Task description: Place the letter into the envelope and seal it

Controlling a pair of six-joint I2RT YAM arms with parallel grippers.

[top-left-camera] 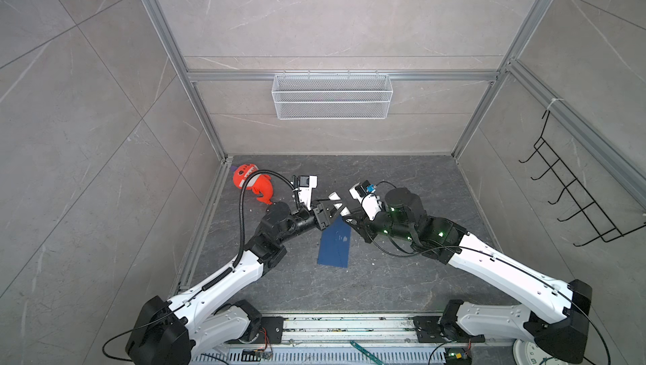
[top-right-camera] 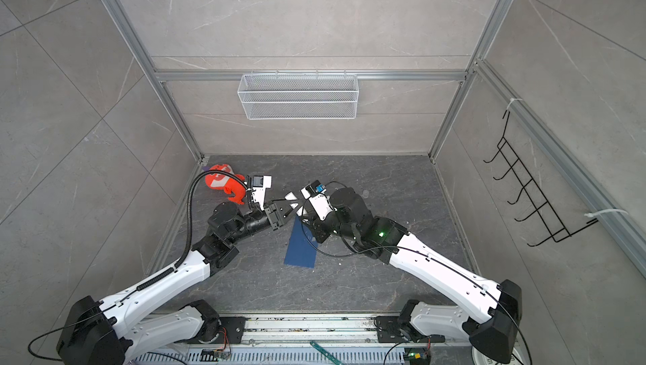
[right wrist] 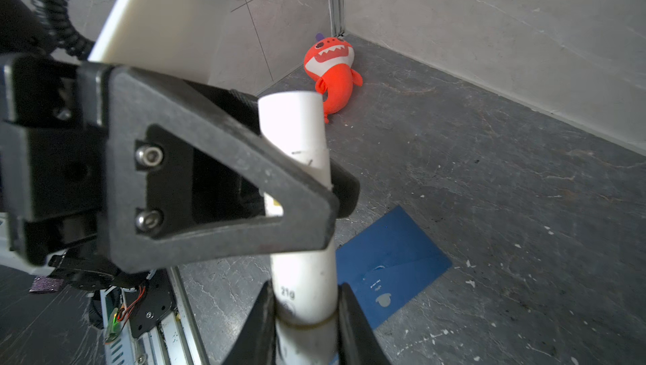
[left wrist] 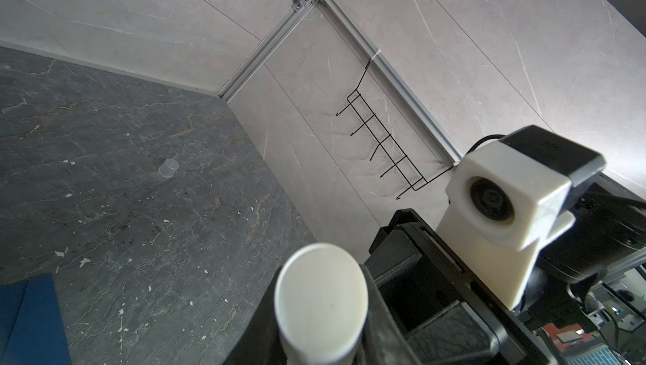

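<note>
Holding one white glue stick (right wrist: pixel 297 129) together, both arms meet over the middle of the dark desk (top-left-camera: pixel 402 276). The left fingers (right wrist: pixel 314 206) are clamped on the middle of the stick. The right fingers (right wrist: pixel 347 311) are clamped on one end of it, close to the left ones. The stick is up in the air and does not touch the desk. Its other end is flat and round, as the left wrist view shows.

The envelope (top-left-camera: pixel 334 248) lies flat on the desk. Its far end is just under the two sets of fingers, and the rest reaches back toward the robot. It is dark blue with a small pale mark, and its flap looks folded down. No fingers touch it.

An orange toy (top-left-camera: pixel 251 181) lies in the far left corner of the desk, well apart from the envelope. A small clear cap (left wrist: pixel 169 167) stands alone on the desk, off to the right.
</note>
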